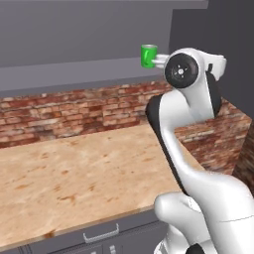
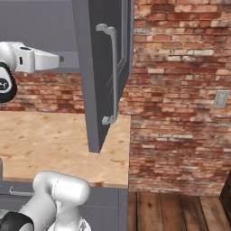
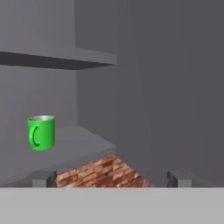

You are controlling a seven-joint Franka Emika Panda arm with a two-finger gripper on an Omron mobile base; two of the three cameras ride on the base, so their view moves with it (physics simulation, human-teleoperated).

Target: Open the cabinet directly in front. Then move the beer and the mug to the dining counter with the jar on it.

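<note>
With the cabinet (image 2: 97,67) door swung open, the mug (image 3: 41,132) on its shelf is approached by released, empty jaws; alignment and closure are required next.

base views flank arm, hand view faces mug (image 3: 41,132) closely

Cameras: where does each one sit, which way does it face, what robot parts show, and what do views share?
Left base view: behind-left of the arm, facing the wood counter and brick wall; the arm rises lower right.
Right base view: behind-right, facing the open cabinet door; forearm at left.
Hand view: on the hand, facing the cabinet shelf; the open end effector shows as two fingertips at the bottom.
Shared: the mug shows in left base and hand views.
</note>
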